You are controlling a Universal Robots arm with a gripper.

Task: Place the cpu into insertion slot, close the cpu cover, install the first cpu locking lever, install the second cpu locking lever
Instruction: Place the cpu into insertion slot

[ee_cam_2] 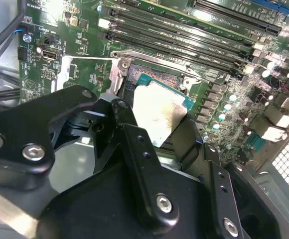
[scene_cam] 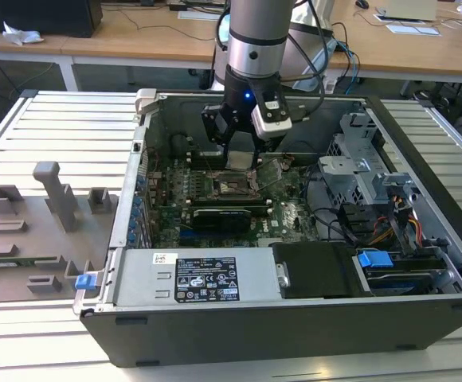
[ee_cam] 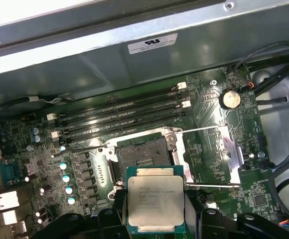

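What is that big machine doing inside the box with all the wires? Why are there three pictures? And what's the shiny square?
The machine is a robot arm reaching into an open computer case that sits on a slatted table. The exterior view comes from a camera standing off the arm, so it takes in the whole scene. Both wrist views come from cameras riding on the arm. They look past its gripper at the green motherboard.

The shiny square is the cpu, the computer's brain chip. The gripper pinches it by its sides, close to the insertion slot. That is the dark square socket where the chip belongs, and the chip is not in it yet. The cpu cover, a thin steel frame, is flipped open beside the slot. On the table, at the exterior view's left, lie grey holders.
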